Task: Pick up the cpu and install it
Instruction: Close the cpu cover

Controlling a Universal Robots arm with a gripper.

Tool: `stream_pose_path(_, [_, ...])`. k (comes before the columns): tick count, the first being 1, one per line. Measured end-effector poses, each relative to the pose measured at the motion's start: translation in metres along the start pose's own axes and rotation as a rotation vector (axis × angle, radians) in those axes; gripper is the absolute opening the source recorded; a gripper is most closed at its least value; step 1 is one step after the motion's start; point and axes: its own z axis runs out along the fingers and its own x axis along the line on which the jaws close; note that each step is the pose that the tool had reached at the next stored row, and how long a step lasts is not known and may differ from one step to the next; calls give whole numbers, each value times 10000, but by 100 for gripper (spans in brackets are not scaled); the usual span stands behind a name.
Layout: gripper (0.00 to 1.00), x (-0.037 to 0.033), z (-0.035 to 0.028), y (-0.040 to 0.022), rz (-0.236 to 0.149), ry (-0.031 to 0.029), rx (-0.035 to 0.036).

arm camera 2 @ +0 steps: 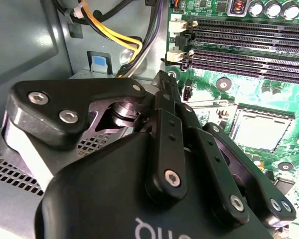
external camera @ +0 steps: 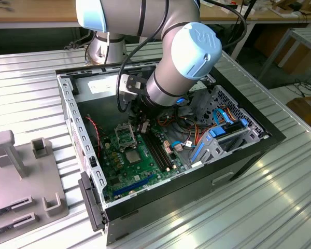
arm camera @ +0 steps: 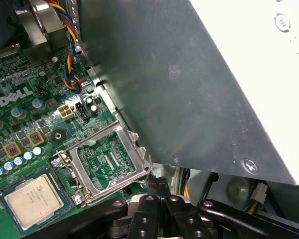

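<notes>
We count one open computer case (external camera: 259,136) lying on a ribbed metal table (external camera: 280,202), and we place everything else relative to it. Inside, on its floor, lies one green motherboard (external camera: 125,171). One cpu (arm camera: 33,198), a flat silver-grey square, sits in the one socket on that board, whose metal frame (arm camera: 105,162) stands swung up and open beside it; we also see the cpu in the second wrist view (arm camera 2: 261,127). We count four long black memory slots (arm camera 2: 249,47) on the board, near the socket. One grey power-supply box (arm camera: 189,84) fills a corner of the case. One gripper (arm camera: 158,191) reaches down into the case, close to the socket, its black fingers (arm camera 2: 167,107) drawn together and holding nothing. Outside the case stands one grey fixture plate (external camera: 20,176).
</notes>
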Motion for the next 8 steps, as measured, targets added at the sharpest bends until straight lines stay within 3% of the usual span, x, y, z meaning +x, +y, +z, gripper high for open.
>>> stream_pose_path(8, [11, 0, 0, 0, 1, 15, 9])
